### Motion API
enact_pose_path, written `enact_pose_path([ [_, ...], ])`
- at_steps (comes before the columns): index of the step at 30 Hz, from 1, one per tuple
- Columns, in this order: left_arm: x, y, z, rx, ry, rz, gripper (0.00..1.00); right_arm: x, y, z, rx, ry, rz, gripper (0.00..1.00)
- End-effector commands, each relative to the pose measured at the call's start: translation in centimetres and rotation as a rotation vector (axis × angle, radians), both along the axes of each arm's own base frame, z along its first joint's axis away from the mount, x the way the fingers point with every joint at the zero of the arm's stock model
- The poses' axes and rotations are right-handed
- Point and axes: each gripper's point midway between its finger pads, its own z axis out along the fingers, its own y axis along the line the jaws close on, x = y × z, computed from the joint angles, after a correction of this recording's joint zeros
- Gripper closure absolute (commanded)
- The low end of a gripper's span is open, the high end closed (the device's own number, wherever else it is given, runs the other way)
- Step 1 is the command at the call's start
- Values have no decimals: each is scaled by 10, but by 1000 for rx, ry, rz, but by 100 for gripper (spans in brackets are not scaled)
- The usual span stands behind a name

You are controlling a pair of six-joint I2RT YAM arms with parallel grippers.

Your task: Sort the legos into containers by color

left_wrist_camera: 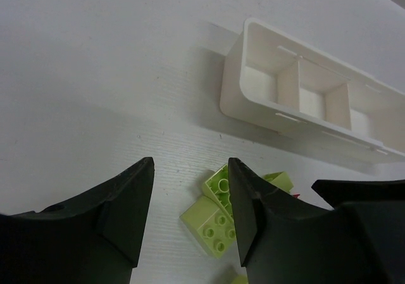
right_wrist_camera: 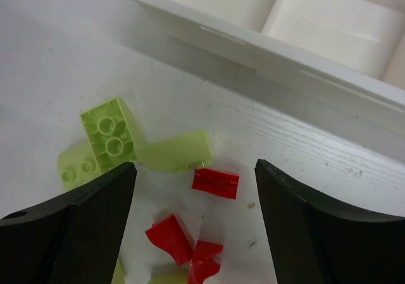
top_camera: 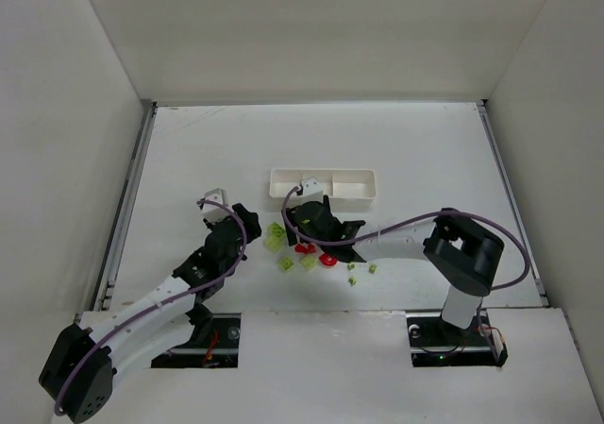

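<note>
The legos lie loose on the table just in front of the white tray (top_camera: pixel 354 186), whose compartments are the containers. Light green bricks (top_camera: pixel 275 236) sit to the left and red ones (top_camera: pixel 304 248) in the middle. My left gripper (left_wrist_camera: pixel 190 170) is open above the table, with two green bricks (left_wrist_camera: pixel 212 224) against and partly behind its right finger. My right gripper (right_wrist_camera: pixel 195 170) is wide open over three red bricks (right_wrist_camera: pixel 216 182), and green bricks (right_wrist_camera: pixel 109 134) lie to its left. The tray compartments (left_wrist_camera: pixel 302 93) that show hold nothing.
More small green bricks (top_camera: pixel 351 267) lie scattered to the right of the pile. The two grippers are close together, and the right one (left_wrist_camera: pixel 361 195) shows in the left wrist view. White walls enclose the table on three sides.
</note>
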Motion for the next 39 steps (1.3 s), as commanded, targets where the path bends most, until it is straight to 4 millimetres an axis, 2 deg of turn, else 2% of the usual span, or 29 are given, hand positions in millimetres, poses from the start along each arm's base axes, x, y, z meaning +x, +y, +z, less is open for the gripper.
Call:
enact_pose_path([
  [1, 5, -6, 17, -47, -54, -3, 52, 17, 17, 20, 68, -21, -18, 19],
  [6, 5, -5, 17, -50, -54, -2, 51, 18, 24, 10, 57, 20, 8, 22],
  [14, 6, -4, 15, -44, -43, 1, 51, 12, 24, 0, 40, 60, 10, 24],
  [22, 7, -4, 13, -43, -38, 4, 51, 16, 25, -10, 9, 94, 3, 30],
  [25, 7, -6, 12, -36, -31, 0, 50, 18, 25, -10, 10, 90, -1, 39],
  [28, 8, -4, 7, -22, -16, 11, 47, 19, 23, -6, 18, 81, -8, 52],
  [30, 9, -2, 4, -9, 1, 22, 44, 18, 21, -2, 29, 74, -15, 56],
  [32, 10, -2, -1, 4, 23, 25, 42, 19, 17, 4, 40, 57, -25, 58],
  [39, 11, -21, -8, 39, 61, -29, 42, 16, 5, 57, 130, -39, -35, 58],
])
